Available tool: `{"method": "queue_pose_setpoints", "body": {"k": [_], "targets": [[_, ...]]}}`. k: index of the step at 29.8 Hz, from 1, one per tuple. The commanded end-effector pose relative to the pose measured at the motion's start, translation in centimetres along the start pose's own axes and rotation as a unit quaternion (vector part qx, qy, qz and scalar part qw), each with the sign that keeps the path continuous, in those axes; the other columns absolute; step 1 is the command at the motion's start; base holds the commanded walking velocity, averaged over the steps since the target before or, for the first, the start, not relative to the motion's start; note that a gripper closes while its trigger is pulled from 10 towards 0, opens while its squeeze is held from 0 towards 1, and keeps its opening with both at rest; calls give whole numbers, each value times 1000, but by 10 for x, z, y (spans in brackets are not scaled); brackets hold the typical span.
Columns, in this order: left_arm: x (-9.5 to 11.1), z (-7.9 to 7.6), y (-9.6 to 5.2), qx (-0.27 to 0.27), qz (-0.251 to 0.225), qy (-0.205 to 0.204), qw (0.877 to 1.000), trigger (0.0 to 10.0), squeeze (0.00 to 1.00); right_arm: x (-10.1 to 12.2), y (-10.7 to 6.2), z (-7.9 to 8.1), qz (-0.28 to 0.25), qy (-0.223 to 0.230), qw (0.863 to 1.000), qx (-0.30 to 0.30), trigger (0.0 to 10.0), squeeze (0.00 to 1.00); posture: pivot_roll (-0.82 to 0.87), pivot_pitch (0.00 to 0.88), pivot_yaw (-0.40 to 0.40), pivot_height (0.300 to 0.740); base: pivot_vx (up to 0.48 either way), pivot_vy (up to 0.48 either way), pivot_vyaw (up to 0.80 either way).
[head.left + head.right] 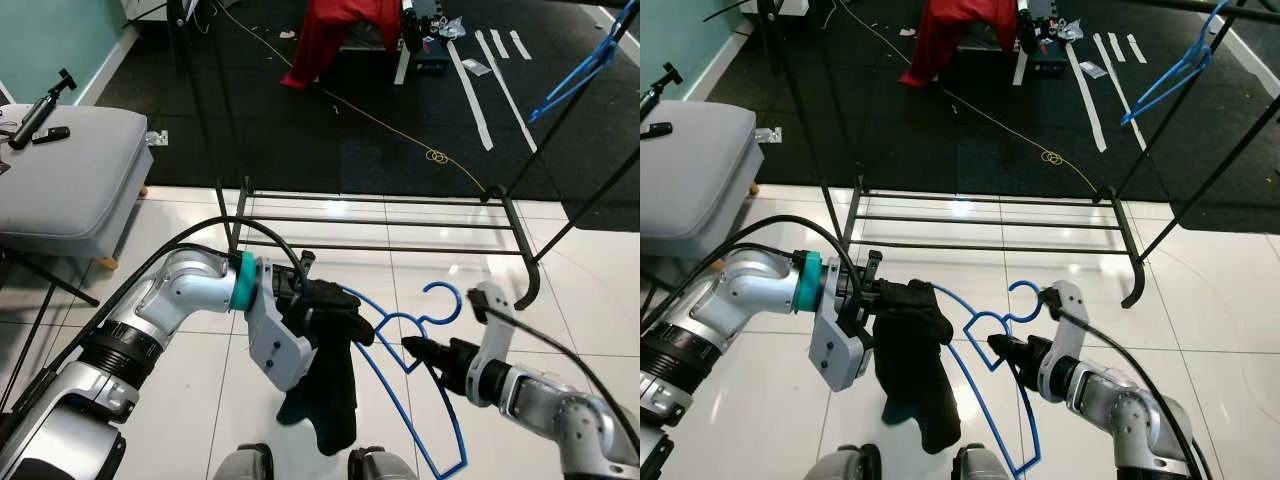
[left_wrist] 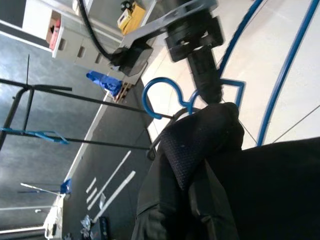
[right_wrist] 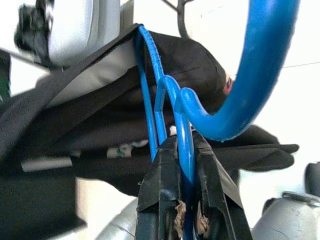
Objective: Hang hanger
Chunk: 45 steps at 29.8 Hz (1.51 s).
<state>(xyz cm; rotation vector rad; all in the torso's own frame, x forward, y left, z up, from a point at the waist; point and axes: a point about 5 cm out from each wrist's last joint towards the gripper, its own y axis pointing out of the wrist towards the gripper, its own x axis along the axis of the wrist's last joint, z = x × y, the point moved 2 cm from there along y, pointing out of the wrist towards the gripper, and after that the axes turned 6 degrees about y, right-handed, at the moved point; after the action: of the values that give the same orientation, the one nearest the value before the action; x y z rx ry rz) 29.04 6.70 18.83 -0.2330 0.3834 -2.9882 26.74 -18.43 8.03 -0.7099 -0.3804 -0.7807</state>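
Right gripper [image 1: 412, 346] is pinching the blue hanger [image 1: 400, 372] by its neck, left gripper [image 1: 335, 310] is clamped on the black garment [image 1: 325, 385] draped over it.

No text, label, brand, number or sign can be read in any of the views.
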Motion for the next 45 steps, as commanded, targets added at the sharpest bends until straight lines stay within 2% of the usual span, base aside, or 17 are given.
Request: {"method": "queue_pose_setpoints", "body": {"k": [1,2,4,6,7,8,18,20,21,22,25,26,30,34,39,43,45], "targets": [[4,-2,-2,8,-8,10,1000,10000,0,4,-2,-11,-22,57,998,-20,10000,0,-96,112,45,740,0,0,0],[5,-5,-3,5,-9,14,1000,10000,0,14,-3,-14,-58,115,991,-18,10000,0,-96,112,45,740,0,0,0],[5,-5,-3,5,-9,14,1000,10000,0,14,-3,-14,-58,115,991,-18,10000,0,-96,112,45,740,0,0,0],[7,-9,-4,4,-12,18,1000,10000,0,35,-3,-14,-123,219,968,8,10000,0,-93,114,49,740,0,0,0],[7,-9,-4,4,-12,18,1000,10000,0,35,-3,-14,-123,219,968,8,10000,0,-93,114,49,740,0,0,0],[10,-10,-1,9,-17,21,1000,10000,0,44,0,-8,-144,267,953,30,10000,0,-93,115,50,740,0,0,0],[17,-15,7,4,-35,29,999,10000,0,45,10,16,-139,309,938,70,10000,0,-89,111,48,740,0,0,0],[17,-19,7,1,-31,26,999,10000,0,48,10,28,-136,302,938,101,10000,0,-87,111,49,740,0,0,0],[16,-19,7,4,-26,26,999,10000,0,46,10,31,-125,281,946,97,10000,0,-87,111,50,740,0,0,0],[13,-16,8,12,-16,30,999,10000,0,39,12,31,-106,273,953,71,10000,0,-87,111,50,740,0,0,0],[12,-14,8,16,-13,32,999,10000,0,35,14,29,-99,277,954,57,10000,0,-87,111,50,740,0,0,0],[10,-11,9,20,-11,36,999,10000,0,22,15,26,-61,229,971,28,10000,0,-88,109,49,740,0,0,0],[9,-9,9,20,-10,38,999,10000,0,13,14,26,-30,190,981,14,10000,0,-89,110,50,740,0,0,0],[10,-9,8,21,-12,42,999,10000,0,10,14,24,-25,187,982,1,10000,0,-90,112,52,740,0,0,0],[11,-7,9,25,-18,50,998,10000,0,15,15,23,-40,244,969,11,10000,0,-88,113,53,740,0,0,0],[14,-5,10,29,-30,62,997,10000,0,7,8,47,24,160,983,86,10000,0,-90,116,55,740,0,0,0],[15,-4,11,29,-37,66,997,10000,0,7,7,48,30,164,981,100,10000,0,-90,116,55,740,0,0,0]]}}
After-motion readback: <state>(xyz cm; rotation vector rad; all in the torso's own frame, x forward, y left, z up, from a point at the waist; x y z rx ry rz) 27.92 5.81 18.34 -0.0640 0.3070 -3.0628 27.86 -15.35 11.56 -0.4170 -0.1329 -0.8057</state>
